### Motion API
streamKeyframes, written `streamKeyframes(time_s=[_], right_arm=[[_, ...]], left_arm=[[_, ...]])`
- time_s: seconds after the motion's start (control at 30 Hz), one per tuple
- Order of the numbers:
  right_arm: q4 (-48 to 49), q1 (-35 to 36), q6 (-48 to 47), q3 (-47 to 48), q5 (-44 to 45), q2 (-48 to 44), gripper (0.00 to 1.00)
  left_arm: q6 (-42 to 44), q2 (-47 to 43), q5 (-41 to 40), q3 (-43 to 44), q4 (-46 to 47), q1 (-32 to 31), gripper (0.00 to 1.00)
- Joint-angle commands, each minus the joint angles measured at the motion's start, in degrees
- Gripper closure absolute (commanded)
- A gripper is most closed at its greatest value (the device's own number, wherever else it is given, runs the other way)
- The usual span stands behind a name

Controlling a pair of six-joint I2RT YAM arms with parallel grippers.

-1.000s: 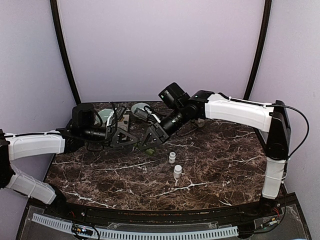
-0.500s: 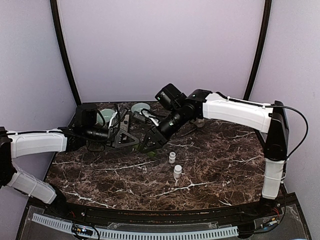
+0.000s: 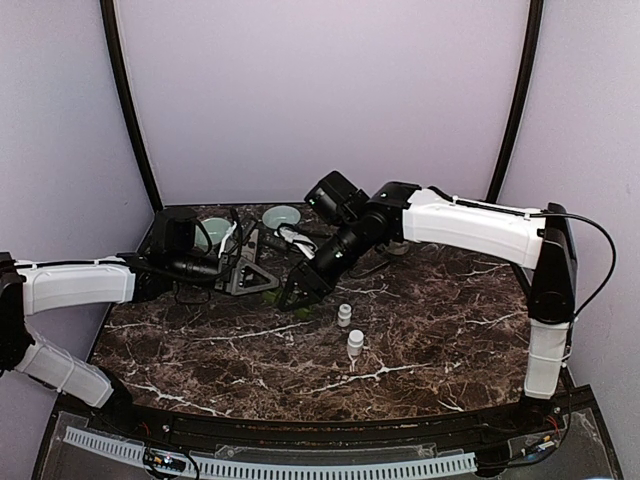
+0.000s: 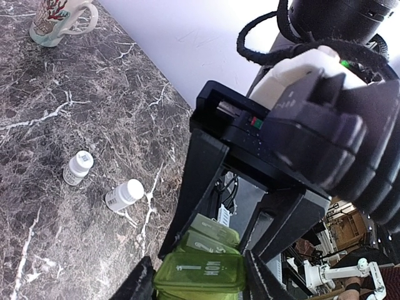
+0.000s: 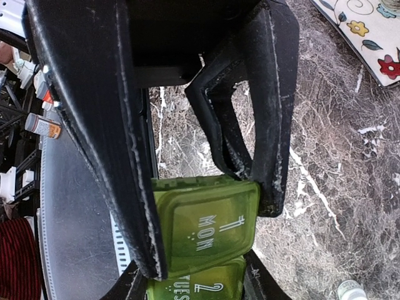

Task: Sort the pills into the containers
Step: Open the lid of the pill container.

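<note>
The green pill box (image 4: 200, 270) has small lidded compartments marked "1 MON" and "2 TUES". It also shows in the right wrist view (image 5: 206, 230) and as a green sliver in the top view (image 3: 300, 308). My left gripper (image 4: 200, 284) is shut on its MON end; in the top view the left gripper (image 3: 262, 280) is left of centre. My right gripper (image 5: 190, 284) faces it, fingers against both sides of the TUES compartment; from above the right gripper (image 3: 298, 295) meets the left one. All lids look closed. No loose pills show.
Two white pill bottles (image 3: 344, 315) (image 3: 355, 343) lie just right of the grippers, also in the left wrist view (image 4: 78, 167) (image 4: 124, 194). Two teal bowls (image 3: 212, 232) (image 3: 282, 215) stand behind. A cream mug (image 4: 59, 19) is farther right. A flowered tile (image 5: 369, 31) lies nearby.
My right gripper has moved slightly down. The left gripper has hardly moved.
</note>
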Motion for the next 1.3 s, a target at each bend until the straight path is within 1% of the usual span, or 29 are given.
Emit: streamKeyframes(time_s=[0.0,0.1,0.27,0.7,1.27], right_arm=[[1.99,1.48,0.00,0.64,4.39,0.57,1.00],[2.04,1.71,-0.14,0.40,5.60,0.30,1.00],[2.24,2.20,-0.36,0.03,7.61,-0.17,1.00],[3.71,2.55,-0.12,-1.83,9.08,-2.36,1.00],[2.02,3.34,-0.91,0.81,10.33,-2.16,1.00]], left_arm=[[-1.68,-1.17,-2.48,2.79,-0.43,-0.32,0.54],[-1.26,-1.26,-3.51,2.89,-1.84,-0.35,0.48],[-0.48,-1.11,-5.16,3.60,-4.10,-0.40,0.43],[2.54,0.39,-9.15,5.25,-9.58,-0.40,0.42],[6.47,5.24,-10.34,8.55,-13.08,-0.40,0.42]])
